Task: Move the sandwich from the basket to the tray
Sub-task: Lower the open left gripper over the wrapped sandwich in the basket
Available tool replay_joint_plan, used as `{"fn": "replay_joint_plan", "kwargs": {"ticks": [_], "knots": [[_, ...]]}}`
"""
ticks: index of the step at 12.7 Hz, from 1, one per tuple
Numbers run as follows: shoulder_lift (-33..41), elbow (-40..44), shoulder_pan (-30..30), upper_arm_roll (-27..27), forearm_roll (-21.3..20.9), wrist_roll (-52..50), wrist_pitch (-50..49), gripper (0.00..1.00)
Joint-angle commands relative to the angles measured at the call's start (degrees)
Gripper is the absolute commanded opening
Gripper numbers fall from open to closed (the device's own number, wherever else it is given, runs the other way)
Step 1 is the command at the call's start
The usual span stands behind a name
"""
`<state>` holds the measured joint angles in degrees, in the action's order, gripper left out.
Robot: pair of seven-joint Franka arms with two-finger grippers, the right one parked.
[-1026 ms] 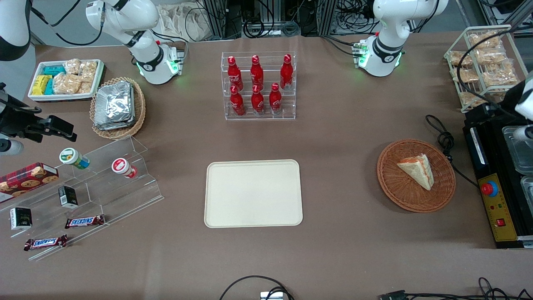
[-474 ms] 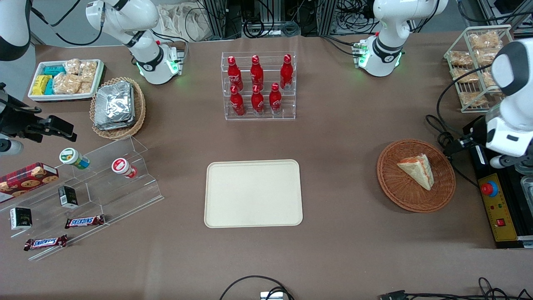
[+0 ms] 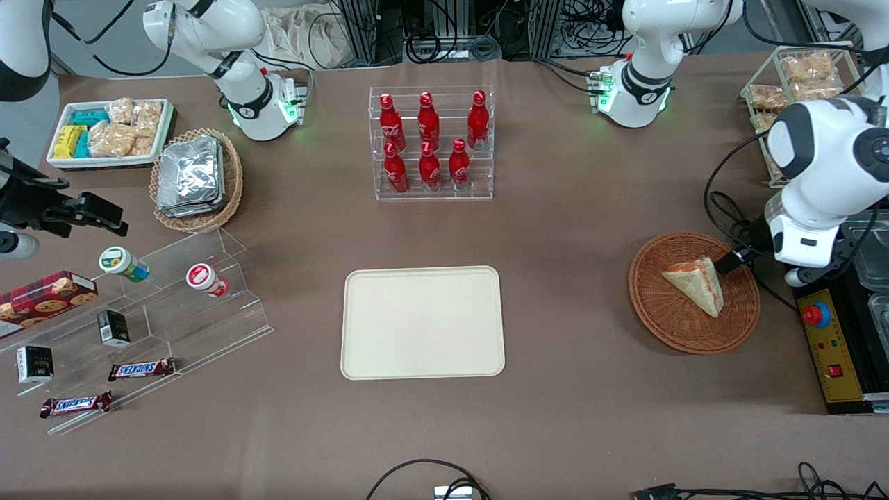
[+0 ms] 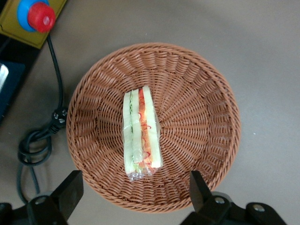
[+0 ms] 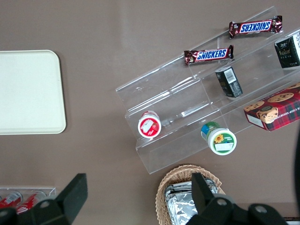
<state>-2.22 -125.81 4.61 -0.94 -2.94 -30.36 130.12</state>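
Observation:
The sandwich [image 3: 696,280], a pale wrapped wedge with red, orange and green layers [image 4: 140,133], lies in the round reddish-brown wicker basket [image 3: 667,312] toward the working arm's end of the table. My left gripper [image 3: 736,258] hangs above the basket's rim, beside the sandwich. In the left wrist view the gripper [image 4: 135,193] is open, its two black fingers spread wider than the sandwich and holding nothing, with the basket [image 4: 197,93] below. The cream tray [image 3: 422,321] sits flat mid-table with nothing on it, and its corner shows in the right wrist view [image 5: 28,91].
A black control box with a red button [image 3: 817,314] and a looped black cable [image 3: 737,226] lie close beside the basket. A wire rack of bagged snacks [image 3: 799,90] stands farther from the camera. An acrylic rack of red bottles [image 3: 430,142] stands farther back than the tray.
The left arm has swung in from the table's edge toward the basket, and its gripper now hangs over the basket rim. The sandwich, basket and tray have not moved.

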Motion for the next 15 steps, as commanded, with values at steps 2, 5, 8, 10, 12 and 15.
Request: {"fn": "replay_joint_plan", "kwargs": {"ticks": [2,5,8,10,12,15], "knots": [[-2.43,-2.15,-0.30,-0.20,0.04,-3.99,6.18,1.00],[-4.71,-3.21,-0.48,-0.20,0.04,-5.40,9.88,1.00],[-6.65,-4.00,-0.75,-0.38,-0.14,-7.60,13.04,1.00],[-7.35,-5.66,-0.75,-0.38,-0.14,-7.69,16.03,1.00],[-8.32,-6.89,-0.75,-0.38,-0.14,-7.87,18.75,1.00],[-9.90,-9.09,-0.66,-0.29,-0.14,-7.87,23.41,1.00]]}}
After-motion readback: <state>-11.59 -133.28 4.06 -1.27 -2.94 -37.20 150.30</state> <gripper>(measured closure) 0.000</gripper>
